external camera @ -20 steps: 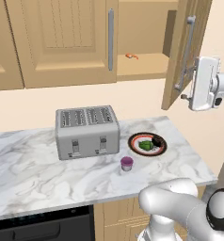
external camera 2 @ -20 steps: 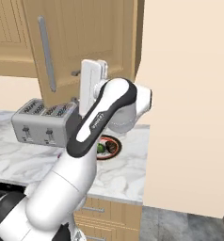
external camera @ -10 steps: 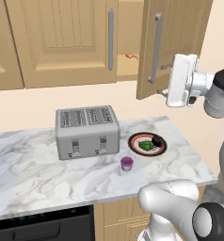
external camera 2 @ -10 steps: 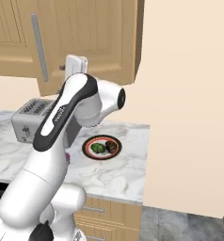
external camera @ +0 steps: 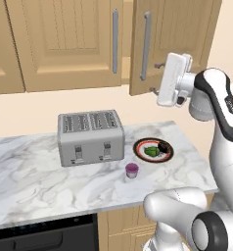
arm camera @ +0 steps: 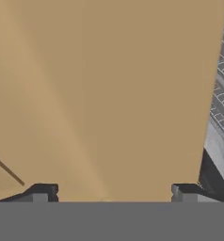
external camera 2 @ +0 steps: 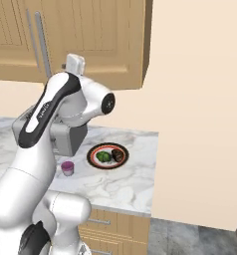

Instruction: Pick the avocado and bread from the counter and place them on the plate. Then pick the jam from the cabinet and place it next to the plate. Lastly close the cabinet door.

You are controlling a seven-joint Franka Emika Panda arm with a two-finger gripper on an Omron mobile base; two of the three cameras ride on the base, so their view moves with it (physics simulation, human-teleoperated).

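On the counter point(external camera: 35, 171), the jam point(external camera: 131, 170) stands at seven o'clock of the plate point(external camera: 153, 149) bearing avocado point(external camera: 151, 151) and bread point(external camera: 163, 146). Above, the gripper point(arm camera: 114, 193) has its fingers point(arm camera: 42, 193) spread apart, empty, right against the cabinet point(external camera: 64, 44) door point(external camera: 172, 44).

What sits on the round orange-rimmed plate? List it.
On the round orange-rimmed plate lie a glossy green avocado and a dark brown bread chunk, side by side. The plate's centre beneath them is covered.
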